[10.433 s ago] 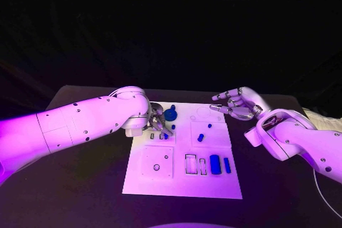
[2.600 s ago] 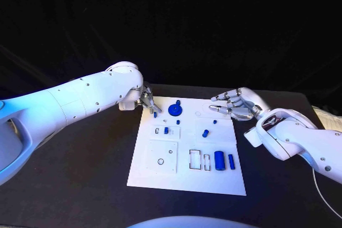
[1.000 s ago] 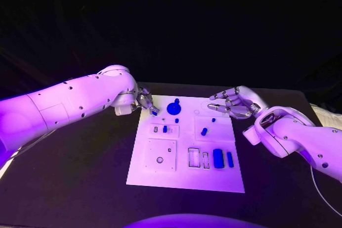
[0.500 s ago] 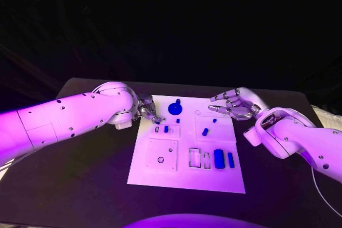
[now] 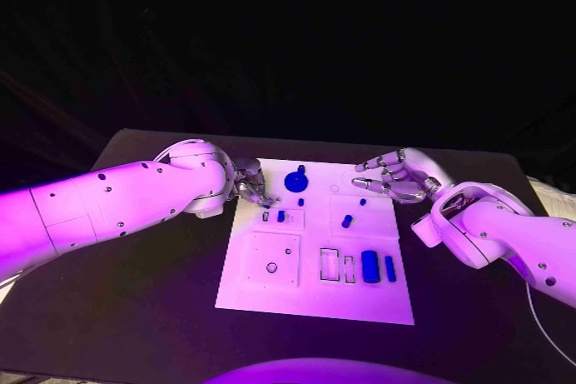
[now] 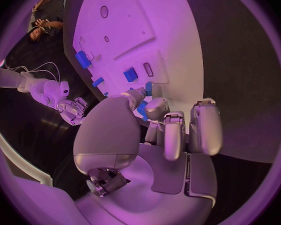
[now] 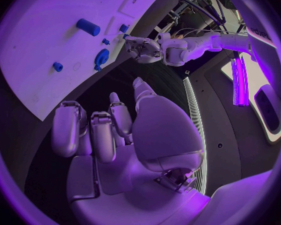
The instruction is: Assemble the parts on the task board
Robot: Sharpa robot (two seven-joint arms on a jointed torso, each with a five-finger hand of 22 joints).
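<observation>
Left hand point(image 5: 253, 189) pinches a small blue part point(image 6: 142, 104), clearest from its wrist; right hand point(image 5: 395, 175) hovers empty, fingers loosely spread, over the task board point(image 5: 315, 301).

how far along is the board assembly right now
Early on, it seems. The blue round knob piece sits at the far end of the task board. The left hand pinches a small blue part at the board's far left corner. The right hand hovers, holding nothing. Two blue bars lie beside outlined slots that look unfilled.
</observation>
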